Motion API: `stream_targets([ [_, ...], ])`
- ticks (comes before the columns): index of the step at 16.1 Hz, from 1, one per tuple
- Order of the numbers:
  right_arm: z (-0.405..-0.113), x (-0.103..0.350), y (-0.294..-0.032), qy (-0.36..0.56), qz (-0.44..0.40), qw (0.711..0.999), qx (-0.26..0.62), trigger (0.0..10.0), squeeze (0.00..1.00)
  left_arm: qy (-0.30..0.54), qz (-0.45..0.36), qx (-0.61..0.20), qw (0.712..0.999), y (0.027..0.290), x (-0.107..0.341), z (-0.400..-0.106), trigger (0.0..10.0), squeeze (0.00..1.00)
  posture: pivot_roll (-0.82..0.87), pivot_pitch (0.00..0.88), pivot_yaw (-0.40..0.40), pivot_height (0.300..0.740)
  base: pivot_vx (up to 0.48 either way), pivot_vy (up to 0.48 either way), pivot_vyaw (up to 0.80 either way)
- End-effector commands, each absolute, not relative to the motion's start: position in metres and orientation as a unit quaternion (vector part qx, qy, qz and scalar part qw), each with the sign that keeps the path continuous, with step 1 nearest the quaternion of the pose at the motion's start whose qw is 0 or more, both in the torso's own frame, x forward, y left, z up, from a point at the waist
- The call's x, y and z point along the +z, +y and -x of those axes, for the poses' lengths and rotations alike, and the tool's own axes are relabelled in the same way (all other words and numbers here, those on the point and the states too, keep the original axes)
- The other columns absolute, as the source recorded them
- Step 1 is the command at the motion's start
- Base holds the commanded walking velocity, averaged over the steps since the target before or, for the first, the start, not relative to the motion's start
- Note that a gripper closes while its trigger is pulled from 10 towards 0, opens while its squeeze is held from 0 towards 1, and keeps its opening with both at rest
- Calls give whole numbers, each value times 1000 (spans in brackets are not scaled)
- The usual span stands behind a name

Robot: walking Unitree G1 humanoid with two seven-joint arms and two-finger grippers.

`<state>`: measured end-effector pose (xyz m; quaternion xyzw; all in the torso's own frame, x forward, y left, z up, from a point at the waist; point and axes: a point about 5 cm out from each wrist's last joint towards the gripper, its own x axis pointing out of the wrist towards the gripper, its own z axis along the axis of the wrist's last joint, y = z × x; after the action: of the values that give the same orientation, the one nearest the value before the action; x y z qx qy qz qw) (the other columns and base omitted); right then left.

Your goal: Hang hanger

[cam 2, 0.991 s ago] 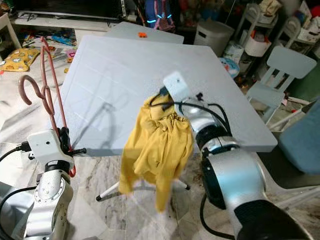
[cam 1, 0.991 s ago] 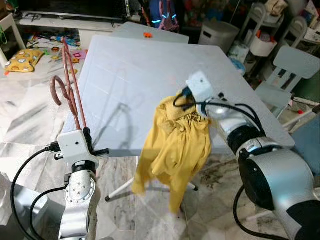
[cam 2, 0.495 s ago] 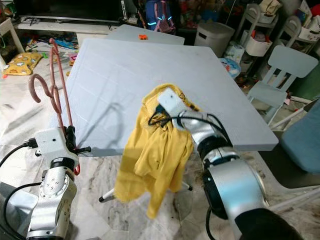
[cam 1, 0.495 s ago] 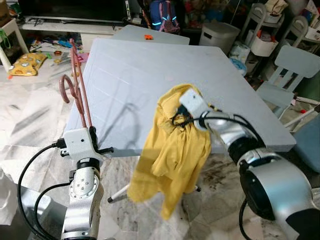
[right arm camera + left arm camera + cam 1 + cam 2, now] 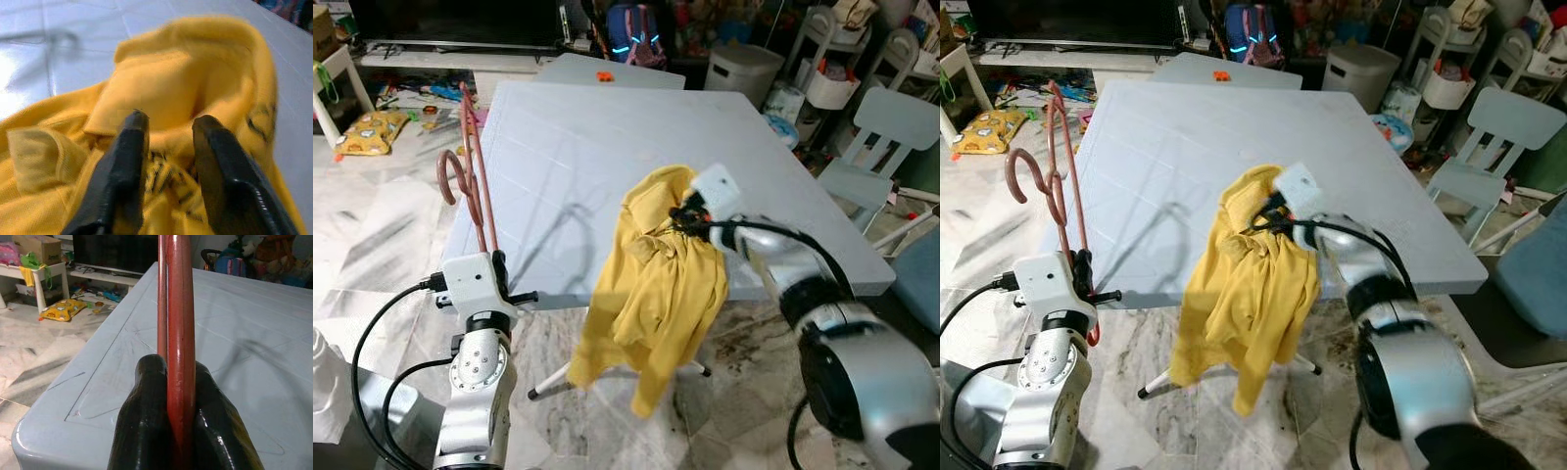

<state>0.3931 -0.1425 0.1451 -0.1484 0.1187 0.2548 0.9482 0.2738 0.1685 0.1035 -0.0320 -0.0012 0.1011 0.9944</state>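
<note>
Nearest the robot, the left gripper [image 5: 178, 396] stood in front of the table's near left corner, its two black fingers [image 5: 146, 421] closed tight on the lower bar of a reddish-brown hanger [image 5: 470, 171]. The hanger rose upright from the gripper, its hook [image 5: 450, 176] curling out to the robot's left, beside the table edge.

To the right, the right gripper [image 5: 168, 132] was held over the near edge of the table. Its fingers [image 5: 129, 161] stood slightly apart and were pressed into a bunched yellow shirt [image 5: 656, 284]. The pictures did not show for certain whether the fingers pinched the cloth. The upper part of the shirt lay heaped at the gripper, and the rest hung down past the table edge toward the marble floor [image 5: 382, 235].

The pale grey folding table [image 5: 587, 137] extended away from the robot. A small orange object [image 5: 603, 74] lay at its far side. Beyond the table stood a pale chair [image 5: 881, 137] on the right and a yellow cushion [image 5: 367, 132] on the floor at the left.
</note>
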Motion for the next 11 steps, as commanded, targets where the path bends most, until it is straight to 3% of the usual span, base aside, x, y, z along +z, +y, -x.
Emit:
stream_targets([
  [1, -393, 148, -153, 117, 142, 953, 239, 10000, 1000, 8, 33, 84, 996, 163, 101, -275, 10000, 0, -43, 0, -75, 740, 0, 0, 0],
  [6, -375, 130, -180, 157, 137, 939, 272, 10000, 1000, 12, 33, 63, 997, 159, 101, -282, 10000, 0, -85, 0, -39, 740, 0, 0, 0],
  [11, -371, 133, -187, 161, 132, 938, 279, 10000, 1000, 9, 33, 55, 998, 156, 103, -287, 10000, 0, -85, 0, -32, 740, 0, 0, 0],
])
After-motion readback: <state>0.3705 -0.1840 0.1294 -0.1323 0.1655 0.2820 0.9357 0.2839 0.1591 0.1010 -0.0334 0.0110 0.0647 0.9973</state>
